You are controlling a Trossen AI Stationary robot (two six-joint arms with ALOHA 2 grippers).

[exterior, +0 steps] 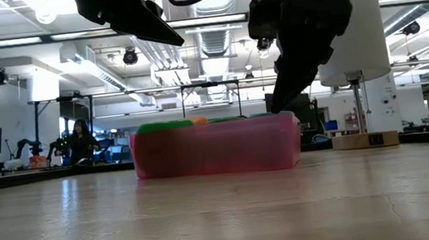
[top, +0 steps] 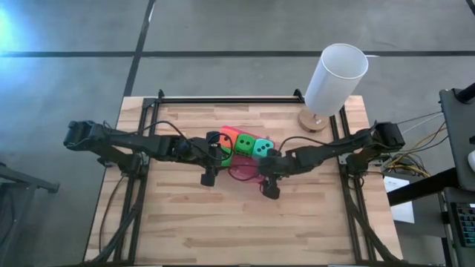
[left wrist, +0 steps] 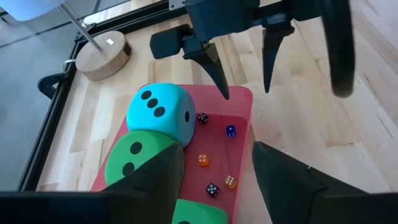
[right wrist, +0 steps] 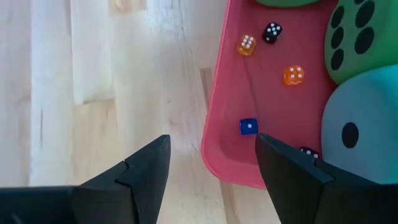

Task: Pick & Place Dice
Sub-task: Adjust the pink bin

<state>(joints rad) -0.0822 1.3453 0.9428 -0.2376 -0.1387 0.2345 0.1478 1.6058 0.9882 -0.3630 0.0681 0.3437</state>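
Dice sit in my pink tray (top: pixel 245 174) mid-table, teal die (left wrist: pixel 158 115) beside green die (left wrist: pixel 134 158), small dice (left wrist: pixel 203 160) loose on tray floor, my left gripper (left wrist: pixel 214 171) over the tray, jaws apart, empty, my right gripper (right wrist: pixel 211 165) at tray edge, jaws apart, empty

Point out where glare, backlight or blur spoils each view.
High view: bluish glare in the top-left corner, table evenly lit. Low view: ceiling lights backlight both arms into silhouettes; the pink tray looks soft. Left wrist view: the left gripper fingers are blurred, the teal die is sharp. Right wrist view: the right gripper is blurred, the small dice are crisp.
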